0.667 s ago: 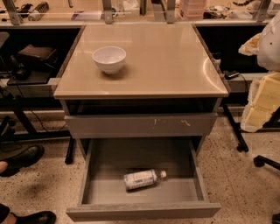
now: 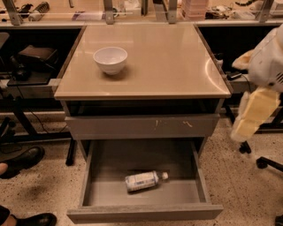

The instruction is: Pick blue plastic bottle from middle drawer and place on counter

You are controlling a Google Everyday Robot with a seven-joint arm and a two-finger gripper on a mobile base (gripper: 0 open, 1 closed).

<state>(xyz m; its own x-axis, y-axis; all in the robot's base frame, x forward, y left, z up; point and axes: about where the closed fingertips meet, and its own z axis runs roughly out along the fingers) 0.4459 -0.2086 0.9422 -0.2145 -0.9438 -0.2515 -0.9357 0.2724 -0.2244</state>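
The blue plastic bottle (image 2: pixel 143 181) lies on its side on the grey floor of the open middle drawer (image 2: pixel 146 213), with its white cap pointing right. The glossy beige counter (image 2: pixel 168 62) tops the cabinet above it. My gripper (image 2: pixel 242 131) hangs at the right edge of the view, beside the cabinet higher than the counter top. It is well above and to the right of the bottle and holds nothing.
A white bowl (image 2: pixel 110 59) stands on the counter's left half. The scratched upper drawer front (image 2: pixel 141 127) is slightly out above the open drawer. Black shoes (image 2: pixel 22 161) stand on the floor at left. A chair base (image 2: pixel 265 162) is at right. A cluttered bench (image 2: pixel 132 11) runs behind.
My gripper has moved a little left and down, toward the cabinet. The bottle, the bowl and the drawer have not moved.
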